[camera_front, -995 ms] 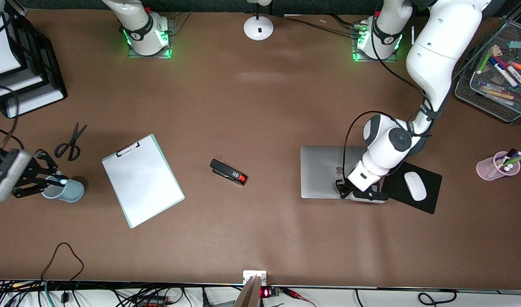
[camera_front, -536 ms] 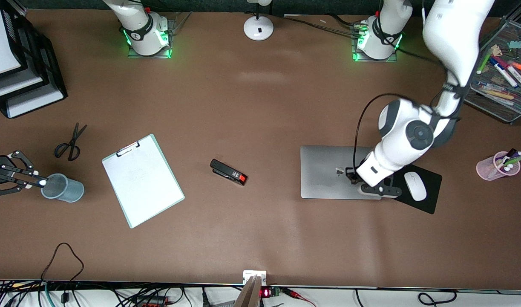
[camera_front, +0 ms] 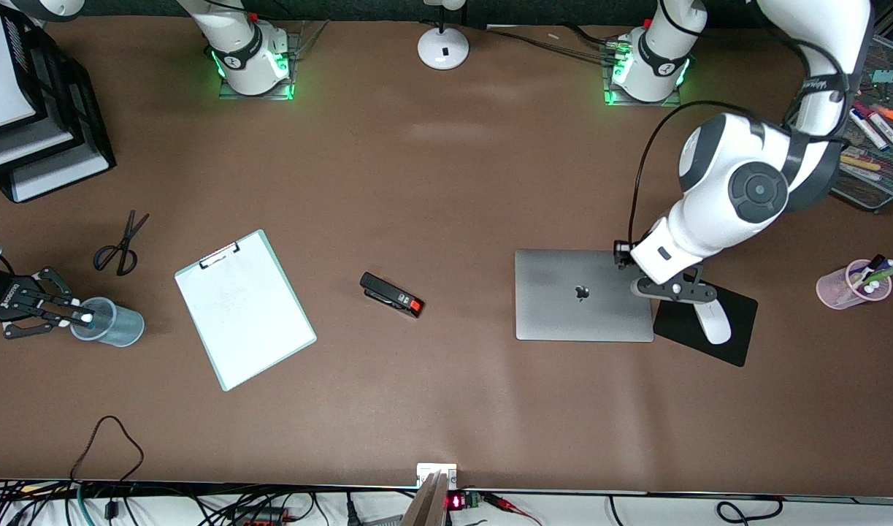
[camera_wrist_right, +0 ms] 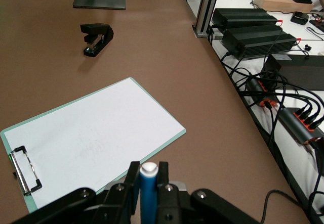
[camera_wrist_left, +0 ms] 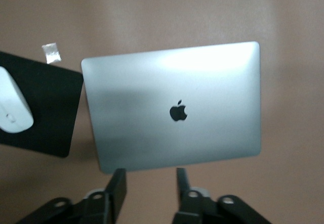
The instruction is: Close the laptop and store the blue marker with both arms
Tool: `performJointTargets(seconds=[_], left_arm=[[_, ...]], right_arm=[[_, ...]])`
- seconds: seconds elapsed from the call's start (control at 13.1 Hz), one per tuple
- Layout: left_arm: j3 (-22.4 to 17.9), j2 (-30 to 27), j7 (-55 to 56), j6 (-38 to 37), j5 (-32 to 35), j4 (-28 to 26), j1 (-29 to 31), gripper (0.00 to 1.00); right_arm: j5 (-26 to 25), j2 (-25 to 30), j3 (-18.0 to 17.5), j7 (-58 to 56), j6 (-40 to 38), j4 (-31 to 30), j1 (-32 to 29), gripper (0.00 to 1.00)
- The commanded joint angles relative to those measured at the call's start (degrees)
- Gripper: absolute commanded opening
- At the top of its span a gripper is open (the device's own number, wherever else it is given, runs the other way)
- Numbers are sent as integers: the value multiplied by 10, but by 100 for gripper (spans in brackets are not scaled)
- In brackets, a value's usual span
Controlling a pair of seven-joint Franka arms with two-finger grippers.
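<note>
With the laptop (camera_front: 583, 294) shut and your empty left gripper (camera_front: 671, 289) spread above its edge, release the blue marker (camera_wrist_right: 149, 196) clamped in your right gripper (camera_front: 74, 317) into the grey cup (camera_front: 110, 323).

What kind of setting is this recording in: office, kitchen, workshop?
Most likely a mock office desk set up in a robotics lab. A closed laptop lies beside a mouse on its pad, with a clipboard, stapler and scissors spread over the brown table.
</note>
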State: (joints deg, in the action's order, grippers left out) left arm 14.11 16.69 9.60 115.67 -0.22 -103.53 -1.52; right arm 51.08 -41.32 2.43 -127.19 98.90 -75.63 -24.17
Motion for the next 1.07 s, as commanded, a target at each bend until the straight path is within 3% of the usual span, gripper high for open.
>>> performJointTargets(seconds=[0.0,0.46,0.54,0.61,0.69,0.99], left_arm=[[-2,-29,-14,-32,13,-11,2,100],[-2,-87,-22,-145,13,35,4,100],[-3,-91,-34,-176,13,59,7,100],[-3,-94,-48,-218,13,89,18,100],[-2,-95,-60,-254,13,118,31,100],[-7,-135,-124,-279,13,127,61,100]], right_arm=[[22,-14,-7,-22,-6,11,-13,0],[28,-21,-6,-16,-13,11,-28,4],[26,-20,-5,-13,-13,10,-29,19],[23,-20,-4,0,-13,8,-31,83],[20,-22,-4,33,-19,3,-35,100],[-36,-15,-4,154,-20,4,-33,100]])
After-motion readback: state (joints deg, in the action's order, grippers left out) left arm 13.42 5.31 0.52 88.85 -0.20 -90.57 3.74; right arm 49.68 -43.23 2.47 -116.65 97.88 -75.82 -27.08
